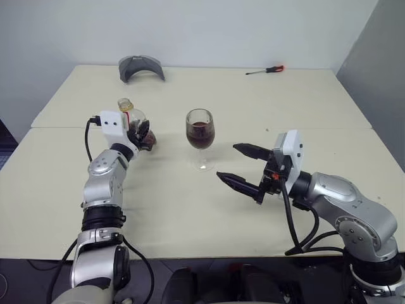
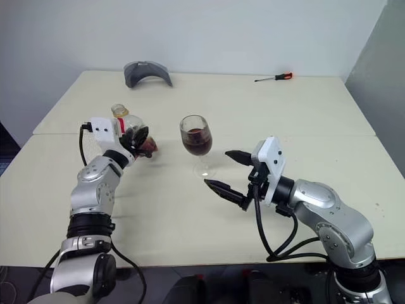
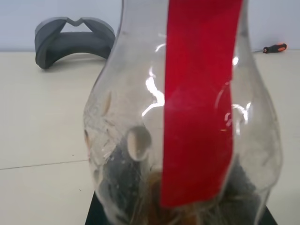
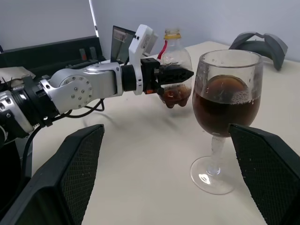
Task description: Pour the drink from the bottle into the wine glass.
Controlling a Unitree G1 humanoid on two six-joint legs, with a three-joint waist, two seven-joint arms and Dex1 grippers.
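Left end effector (image 1: pixel 140 134) clamps the upright bottle (image 1: pixel 130 120); glass (image 1: pixel 200 136) stands beside it, nearer the wide-open, empty right end effector (image 1: pixel 243 166).

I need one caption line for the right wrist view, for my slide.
Left hand holds the nearly empty bottle beside the filled wine glass.
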